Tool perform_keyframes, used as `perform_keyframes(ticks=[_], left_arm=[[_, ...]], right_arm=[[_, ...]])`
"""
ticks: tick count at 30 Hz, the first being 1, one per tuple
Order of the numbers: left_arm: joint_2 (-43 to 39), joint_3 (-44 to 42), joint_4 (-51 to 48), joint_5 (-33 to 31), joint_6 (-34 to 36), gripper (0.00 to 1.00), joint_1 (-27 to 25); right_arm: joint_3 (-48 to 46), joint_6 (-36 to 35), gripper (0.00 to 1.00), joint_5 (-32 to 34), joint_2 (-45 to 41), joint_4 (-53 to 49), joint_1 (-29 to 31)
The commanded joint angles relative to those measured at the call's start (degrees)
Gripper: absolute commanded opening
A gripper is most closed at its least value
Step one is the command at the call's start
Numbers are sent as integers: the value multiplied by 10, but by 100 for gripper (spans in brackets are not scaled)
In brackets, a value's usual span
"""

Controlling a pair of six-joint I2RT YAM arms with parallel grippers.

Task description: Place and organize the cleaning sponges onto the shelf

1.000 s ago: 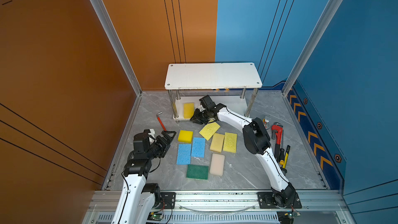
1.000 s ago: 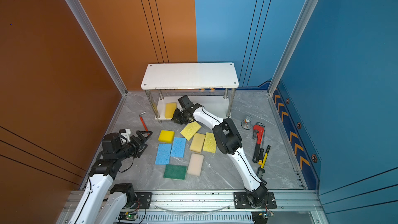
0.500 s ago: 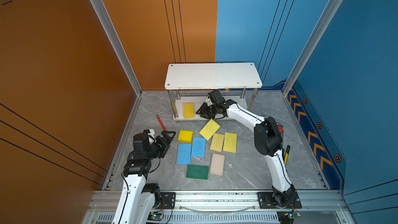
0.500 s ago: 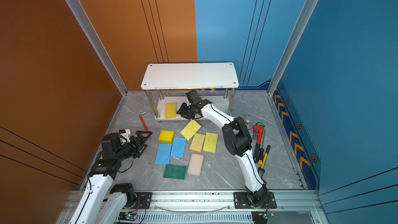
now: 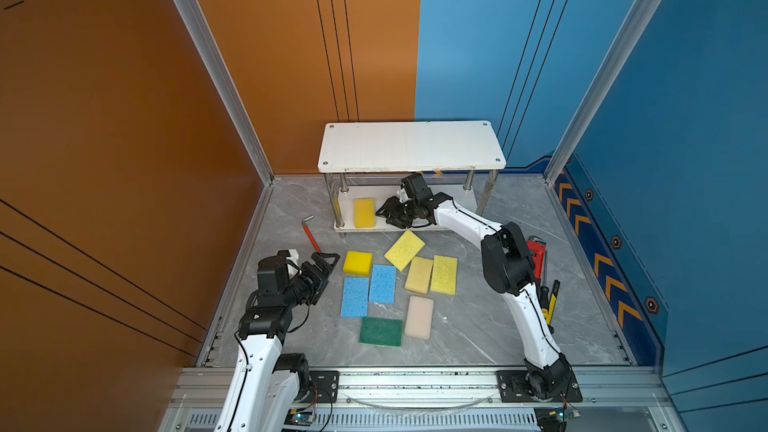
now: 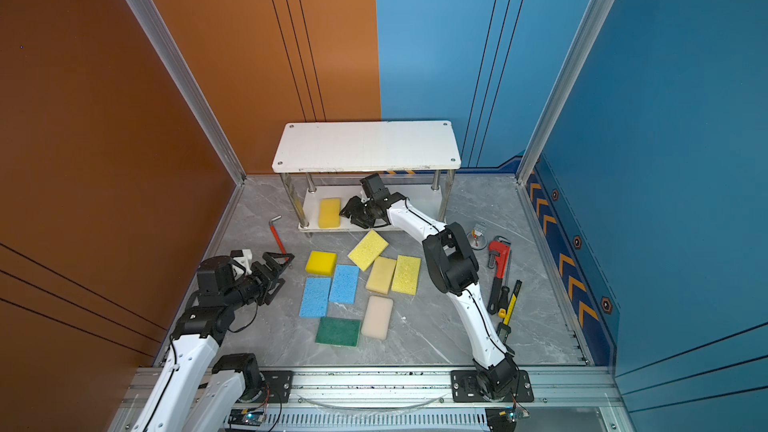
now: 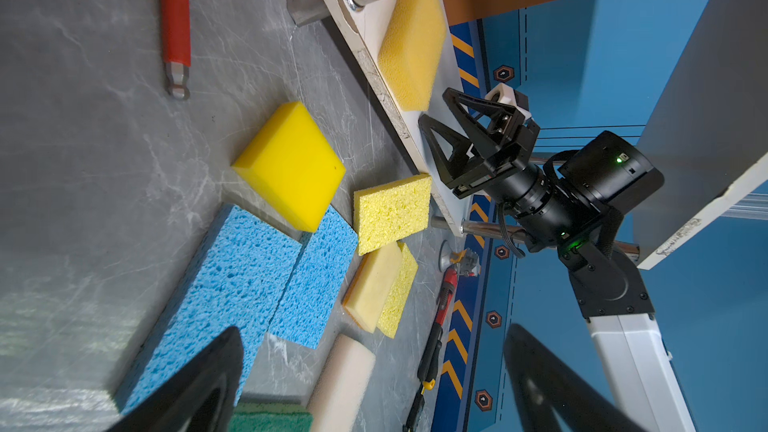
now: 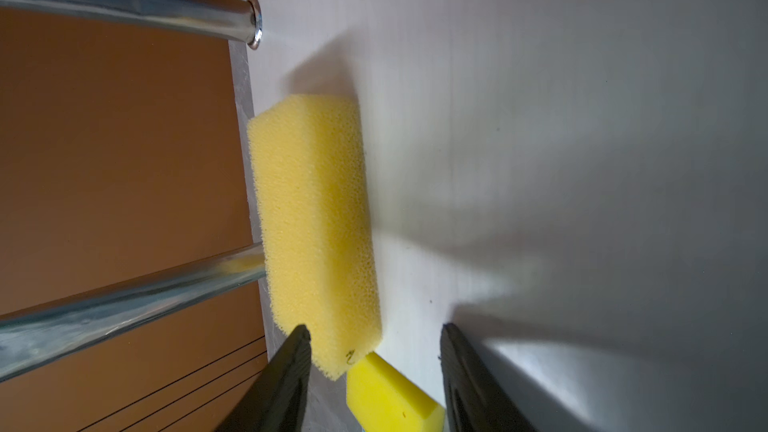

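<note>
On the table (image 5: 478, 326), far back, stands the shelf (image 5: 411, 147). Eight sponges (image 5: 382, 283) lie loose before it. One yellow sponge (image 5: 364, 213) sits at the lower board's left end, leaving room for more. The right jaws hang spread and empty beside it; the left jaws hover spread wide, near left.

Evenly bright, sharp top views; soft shadows beneath the shelf (image 5: 411, 145).

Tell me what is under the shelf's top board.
One yellow sponge lies on the lower board, near its left end, with the open right hand beside it. The top board leaves the rear edge of that level in view.
</note>
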Motion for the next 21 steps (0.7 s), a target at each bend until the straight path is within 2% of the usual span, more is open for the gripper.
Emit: perform_keyframes(ticks=[1, 21], left_arm=[[0, -2, -16, 15, 14, 98, 5], [-7, -3, -25, 18, 19, 98, 10]], right_arm=[[20, 11, 53, -3, 29, 11, 5], [75, 29, 54, -15, 77, 17, 22]])
